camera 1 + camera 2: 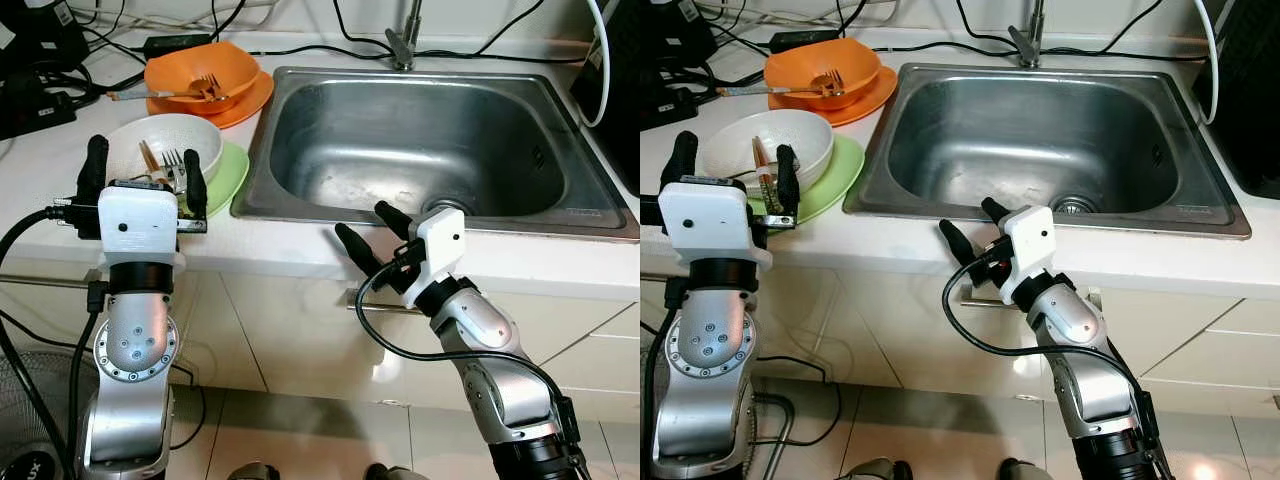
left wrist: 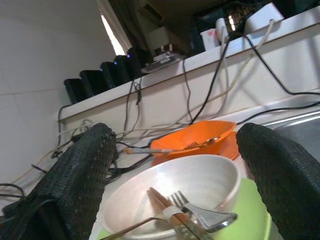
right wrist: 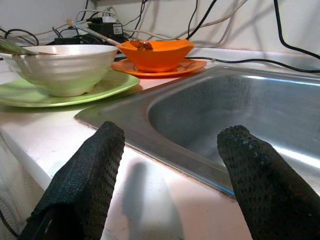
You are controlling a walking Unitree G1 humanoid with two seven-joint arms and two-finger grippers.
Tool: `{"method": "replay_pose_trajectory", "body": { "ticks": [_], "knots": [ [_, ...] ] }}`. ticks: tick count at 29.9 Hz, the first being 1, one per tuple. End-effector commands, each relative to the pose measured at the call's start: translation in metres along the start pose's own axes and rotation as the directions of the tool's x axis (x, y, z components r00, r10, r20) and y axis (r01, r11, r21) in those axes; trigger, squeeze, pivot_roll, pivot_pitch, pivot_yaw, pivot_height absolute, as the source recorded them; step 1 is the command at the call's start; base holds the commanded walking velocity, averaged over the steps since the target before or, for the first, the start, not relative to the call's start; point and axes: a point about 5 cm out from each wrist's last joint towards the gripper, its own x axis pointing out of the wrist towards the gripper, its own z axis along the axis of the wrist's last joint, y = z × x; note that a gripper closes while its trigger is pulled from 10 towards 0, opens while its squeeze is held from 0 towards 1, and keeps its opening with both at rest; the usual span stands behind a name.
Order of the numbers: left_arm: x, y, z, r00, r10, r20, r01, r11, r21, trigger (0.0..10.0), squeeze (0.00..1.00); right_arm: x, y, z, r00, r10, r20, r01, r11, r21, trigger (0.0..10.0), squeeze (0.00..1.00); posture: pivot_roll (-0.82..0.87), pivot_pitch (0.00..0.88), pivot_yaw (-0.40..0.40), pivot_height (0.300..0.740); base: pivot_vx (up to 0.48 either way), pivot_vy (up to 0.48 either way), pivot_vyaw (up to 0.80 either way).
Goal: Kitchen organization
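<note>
Left eye view: left gripper (image 1: 142, 170) spread, straddling white bowl (image 1: 165, 145) near rim; right gripper (image 1: 372, 228) spread, at counter edge.

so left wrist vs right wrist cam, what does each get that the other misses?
Left wrist: the fork and chopsticks inside the white bowl, plus a shelf of dark devices behind.
Right wrist: the steel sink basin and the counter edge in front of it.
Both: white bowl on the green plate, orange bowl, wall cables, and each open hand's own black fingers.
</note>
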Motion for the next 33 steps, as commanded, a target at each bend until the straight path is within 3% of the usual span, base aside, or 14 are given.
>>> {"method": "replay_pose_trajectory", "body": {
  "ticks": [1,5,11,33],
  "knots": [
    [0.002,-0.001,0.01,0.999,-0.014,0.038,0.015,1.0,-0.021,10.0,0.0,0.002,-0.001,0.005,1.0,0.0,0.021,0.0,1.0,-0.003,10.0,0.0,0.01,0.141,0.038,0.74,0.0,0.0,0.0],
    [0.018,0.005,0.034,0.991,0.02,0.131,-0.015,0.999,-0.035,10.0,0.0,0.007,-0.003,0.011,0.999,-0.005,0.049,0.005,1.0,-0.014,10.0,0.0,0.01,0.119,0.033,0.74,0.0,0.0,0.0],
    [0.029,0.008,0.052,0.979,0.052,0.196,-0.041,0.997,-0.059,10.0,0.0,0.012,-0.005,0.019,0.997,-0.003,0.08,0.005,0.999,-0.034,10.0,0.0,0.0,0.097,0.029,0.74,0.0,0.0,0.0],
    [0.029,0.01,0.047,0.981,0.085,0.172,-0.075,0.995,-0.066,10.0,0.0,0.017,-0.004,0.022,0.995,0.016,0.098,-0.01,0.998,-0.059,10.0,0.0,0.0,0.077,0.018,0.74,0.396,0.0,0.0]
  ]
}}
